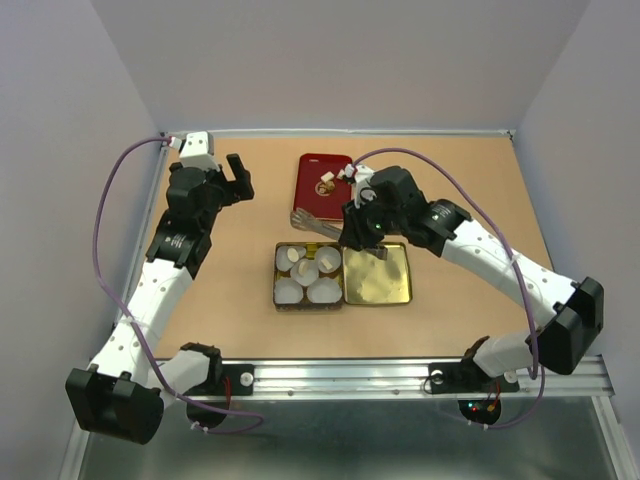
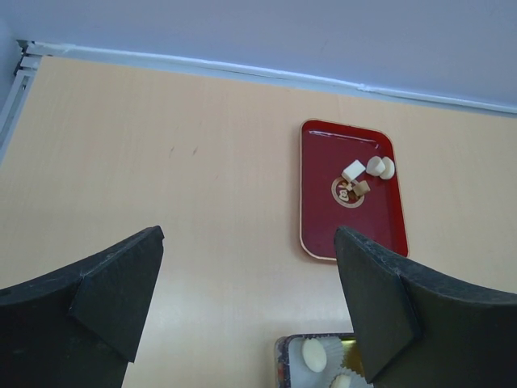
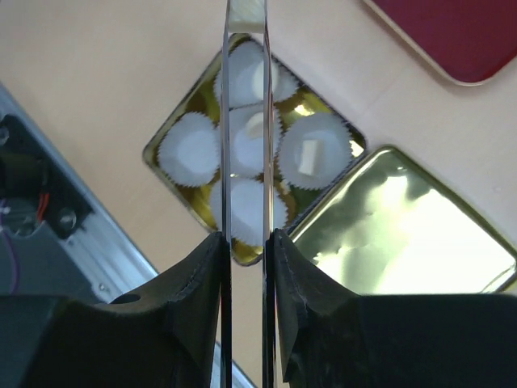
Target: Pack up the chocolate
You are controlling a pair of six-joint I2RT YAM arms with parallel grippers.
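Roughly half done, by the look of it: well to the left of the tin (image 1: 274, 283) and beyond it, the left gripper (image 1: 237, 178) hangs spread and empty. Inside the tin, three of five paper cups (image 3: 190, 149) hold chocolate (image 3: 307, 155); two look bare. Beyond the tin, more pieces sit on the red tray (image 2: 323, 218), unpacked. Over the tin's right edge, the right gripper (image 3: 246, 238) pinches tweezers (image 1: 306, 221)

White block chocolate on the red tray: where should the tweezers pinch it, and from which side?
Pinch the white block across two opposite flat faces, coming down from above. The faces look parallel, so the tweezers should seat squarely. Round pieces and a brown piece crowd two sides, so favour the faces with bare red tray beside them.
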